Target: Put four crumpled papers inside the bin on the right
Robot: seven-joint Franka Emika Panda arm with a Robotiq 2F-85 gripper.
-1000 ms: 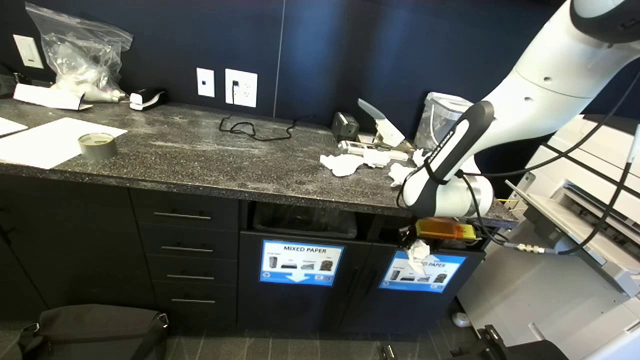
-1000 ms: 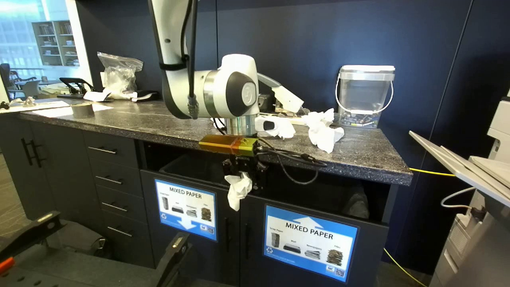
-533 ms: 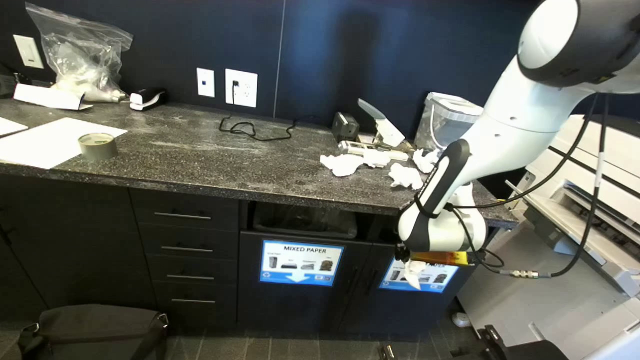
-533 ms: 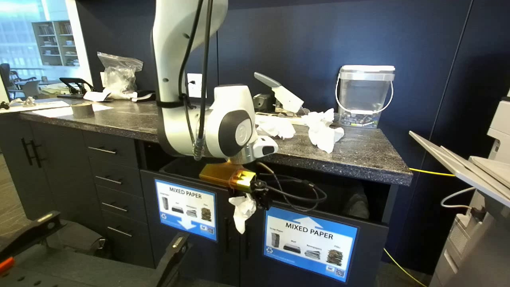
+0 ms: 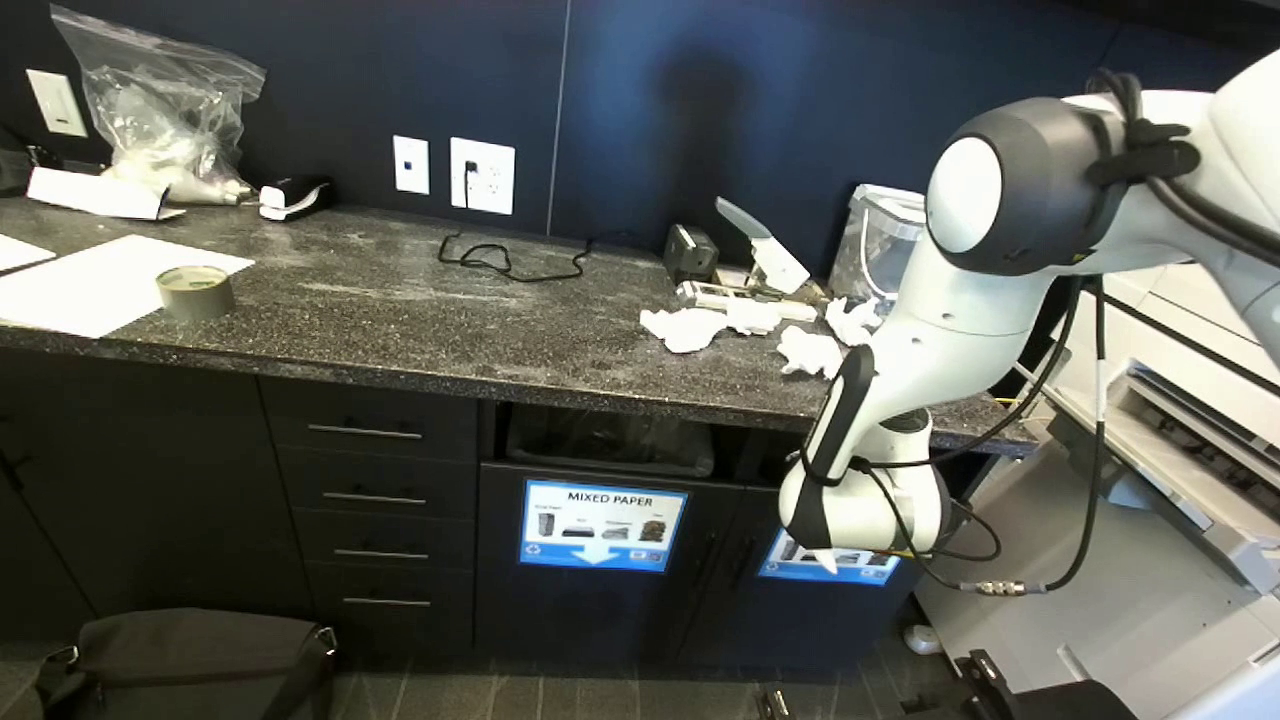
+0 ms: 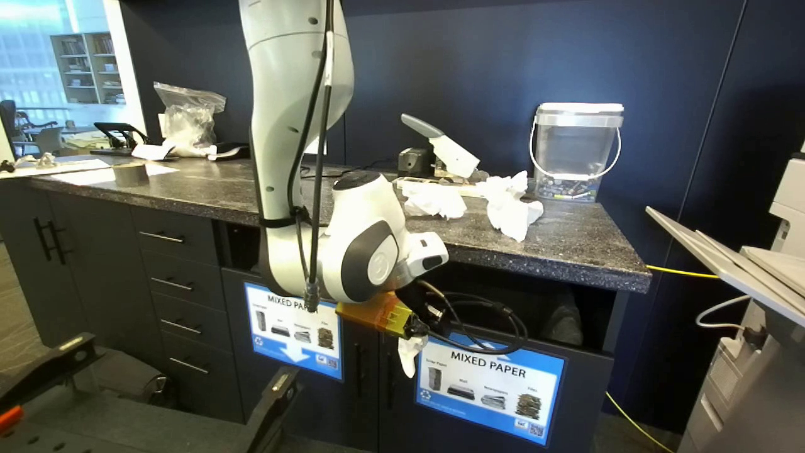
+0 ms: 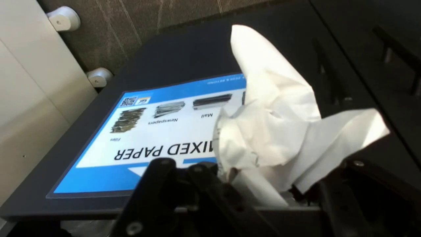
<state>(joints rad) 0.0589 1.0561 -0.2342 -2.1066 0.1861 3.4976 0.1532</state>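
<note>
Pincer [image 7: 263, 186] clutching crumpled paper [image 7: 273, 128], bin [image 7: 184, 59] partly hidden

The room [image 6: 38, 25] at the far left is very bright, pale blue and washed out. In an exterior view, a soft dark shadow [image 5: 705, 110] falls on the shiny blue wall [image 5: 620, 90]. The crumpled papers [image 6: 440, 200] on the worktop [image 6: 566, 245] glow so white that most creases get lost. The bin [image 6: 582, 396] is dim, and nearly black inside. In the wrist view, the near fingers [image 7: 207, 184] are dark and fuzzy, but what shows of the label [image 7: 144, 138] is clear enough to read.
</note>
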